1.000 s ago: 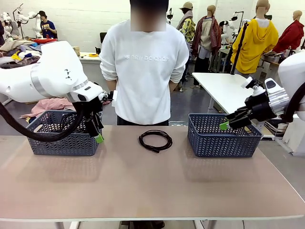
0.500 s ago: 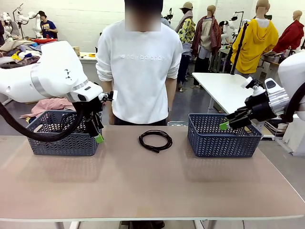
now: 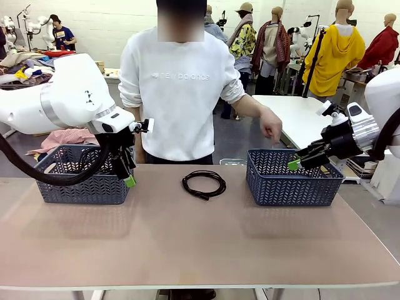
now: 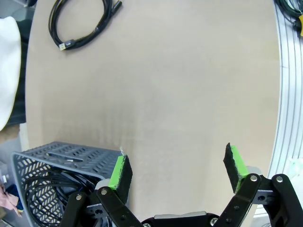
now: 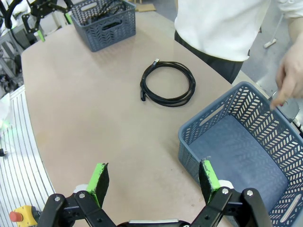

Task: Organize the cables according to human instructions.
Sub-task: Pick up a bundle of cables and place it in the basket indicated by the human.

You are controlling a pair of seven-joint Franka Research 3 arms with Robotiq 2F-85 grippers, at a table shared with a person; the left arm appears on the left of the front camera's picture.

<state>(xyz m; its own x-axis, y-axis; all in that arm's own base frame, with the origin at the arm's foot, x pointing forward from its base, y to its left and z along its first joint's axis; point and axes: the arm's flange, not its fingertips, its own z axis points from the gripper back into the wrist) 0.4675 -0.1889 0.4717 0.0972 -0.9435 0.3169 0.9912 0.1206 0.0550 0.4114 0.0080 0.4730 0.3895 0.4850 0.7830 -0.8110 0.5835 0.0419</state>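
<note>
The person's hand [image 3: 271,130] hangs over the far rim of the right basket [image 3: 292,178], index finger pointing down at the basket and the other fingers curled, with nothing pinched in them; in the right wrist view the same hand [image 5: 290,75] hovers by the basket's far corner, its fingers partly curled, and whether it touches the rim cannot be told. The other arm hangs down at the person's side.

The right gripper [image 3: 302,160] hovers just above the near right part of that basket, jaws spread wide and empty, as the wrist view [image 5: 151,178] shows with both green pads well apart. The basket's floor [image 5: 241,151] is bare.

1 coiled cable [image 3: 204,184] lies flat on the table [image 3: 187,244] between the 2 baskets, near the far edge, in front of the person; its plug end points toward the robot's side.

The left gripper [image 3: 127,173] hangs at the near right corner of the left basket [image 3: 81,184], jaws wide apart and empty [image 4: 176,169]. More black cables [image 4: 40,187] lie inside that basket; their count cannot be told.
</note>
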